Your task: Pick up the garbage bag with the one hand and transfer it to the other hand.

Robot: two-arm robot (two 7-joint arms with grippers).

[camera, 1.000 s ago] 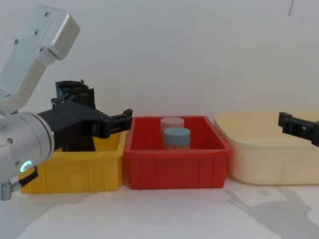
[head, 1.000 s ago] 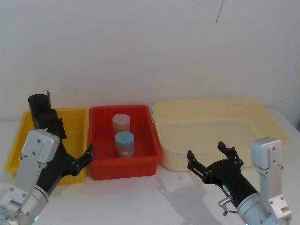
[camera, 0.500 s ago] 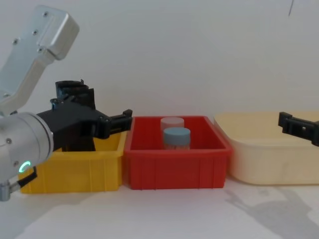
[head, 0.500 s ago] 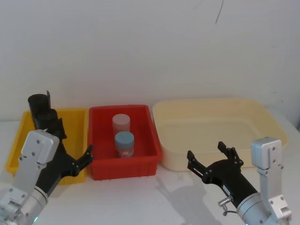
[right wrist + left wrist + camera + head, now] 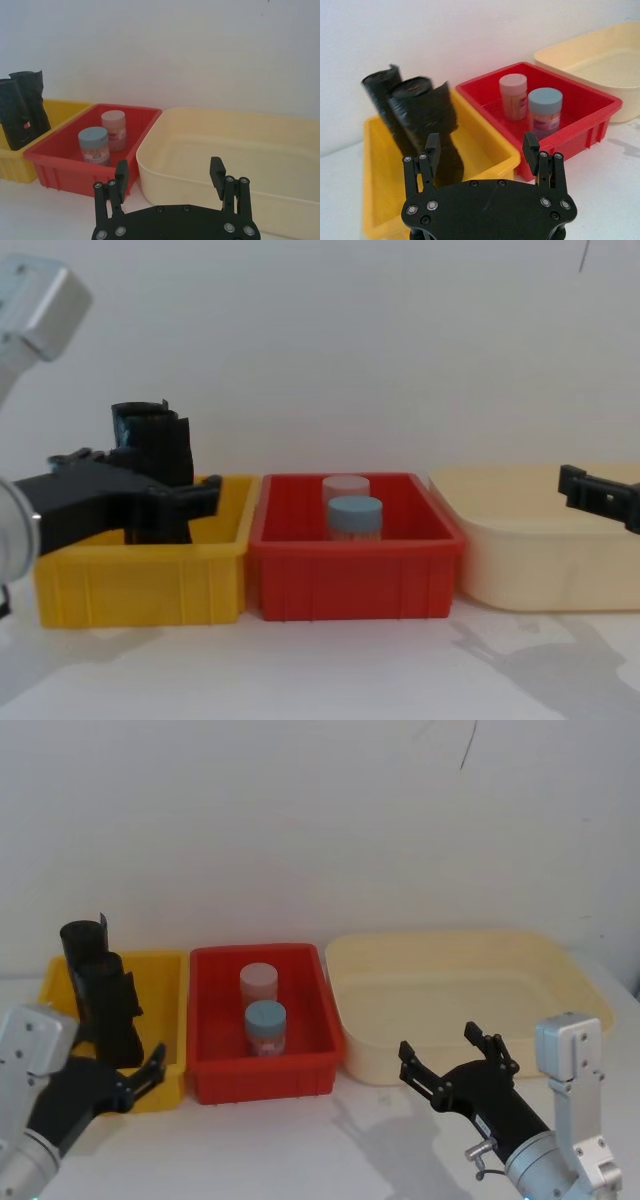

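two black crinkled plastic rolls stand on end in the yellow bin [image 5: 168, 982] at the left of the white surface [image 5: 300, 1140]. the garbage bag [image 5: 108, 1010] is the nearer roll, set just in front of the other roll [image 5: 78, 942], and both rise well above the bin's rim. the left pincer [image 5: 140, 1078] hangs low at the bin's front right corner, its two black fingers spread wide and holding nothing. in the left wrist view the garbage bag stands beyond the fingertips, nearer one finger than the other, and nothing lies between them. from the chest view the fingers cross in front of the bin's rim and the foot of the rolls.

just beside the yellow bin sits a red bin [image 5: 262, 1082] with a blue-capped jar [image 5: 266, 1028] in front and a pink-capped jar [image 5: 258, 982] behind it, both upright. a wide cream tub [image 5: 452, 936] sits to the right, close against the red bin. the right pincer [image 5: 438, 1045] is held above the surface in front of the tub, its fingers likewise spread and empty, well apart from the garbage bag.
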